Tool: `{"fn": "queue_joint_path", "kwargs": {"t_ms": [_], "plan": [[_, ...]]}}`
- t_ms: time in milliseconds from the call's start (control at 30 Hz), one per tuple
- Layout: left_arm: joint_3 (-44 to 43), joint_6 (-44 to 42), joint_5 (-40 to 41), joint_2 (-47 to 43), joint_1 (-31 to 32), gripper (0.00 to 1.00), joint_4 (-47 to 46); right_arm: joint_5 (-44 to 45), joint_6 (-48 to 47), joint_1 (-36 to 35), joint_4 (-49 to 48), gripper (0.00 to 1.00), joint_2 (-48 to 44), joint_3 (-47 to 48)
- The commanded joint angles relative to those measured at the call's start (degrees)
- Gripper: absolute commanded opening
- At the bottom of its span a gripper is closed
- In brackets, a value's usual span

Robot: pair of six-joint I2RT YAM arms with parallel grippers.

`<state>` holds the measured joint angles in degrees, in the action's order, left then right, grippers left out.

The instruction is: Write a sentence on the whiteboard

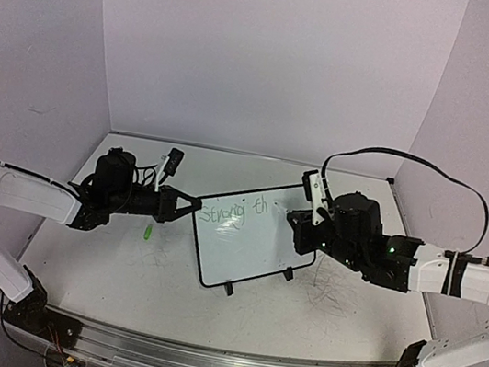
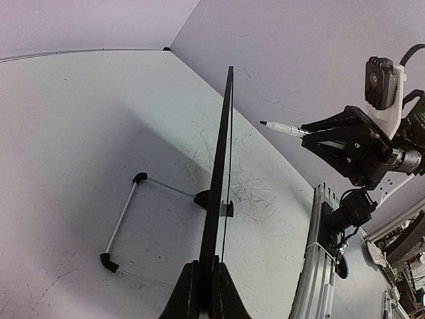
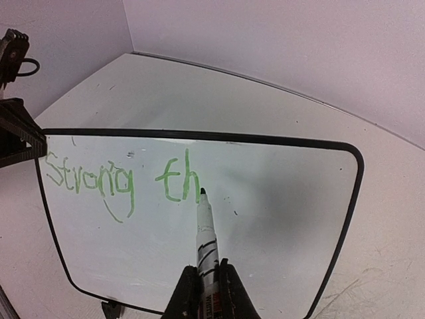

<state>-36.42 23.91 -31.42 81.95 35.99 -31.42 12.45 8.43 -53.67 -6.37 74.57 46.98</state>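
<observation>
The whiteboard [image 1: 249, 240] stands tilted on its black feet in the middle of the table. Green writing [image 1: 233, 212] on it reads "Strong th" [image 3: 119, 179]. My left gripper [image 1: 187, 204] is shut on the board's left edge [image 2: 216, 219], which I see edge-on in the left wrist view. My right gripper [image 1: 297, 225] is shut on a white marker [image 3: 205, 232]; its dark tip sits just right of the "h", close to the board face. The marker also shows in the left wrist view [image 2: 282, 128], held off the board's front side.
A green marker cap [image 1: 147, 232] lies on the table left of the board. The board's wire stand [image 2: 126, 222] rests behind it. Grey scribble marks [image 1: 338, 296] cover the table at the right. An aluminium rail [image 1: 197, 362] runs along the near edge.
</observation>
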Motion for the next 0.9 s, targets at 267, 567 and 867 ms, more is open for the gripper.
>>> {"fn": "queue_joint_path", "kwargs": {"t_ms": [267,567,867], "plan": [[-2.4,-2.1,2.3,0.8,0.0,0.0,4.1,1.1,1.0,0.0,-1.0,0.0,-2.6,0.5],[-3.6,-1.0,2.4,2.0,0.0,0.0,4.2,0.5,5.5,0.0,4.2,0.0,-1.8,4.8],[-3.6,-1.9,3.1,2.9,0.0,0.0,4.4,1.2,9.5,0.0,12.0,0.0,-0.7,10.0]]}}
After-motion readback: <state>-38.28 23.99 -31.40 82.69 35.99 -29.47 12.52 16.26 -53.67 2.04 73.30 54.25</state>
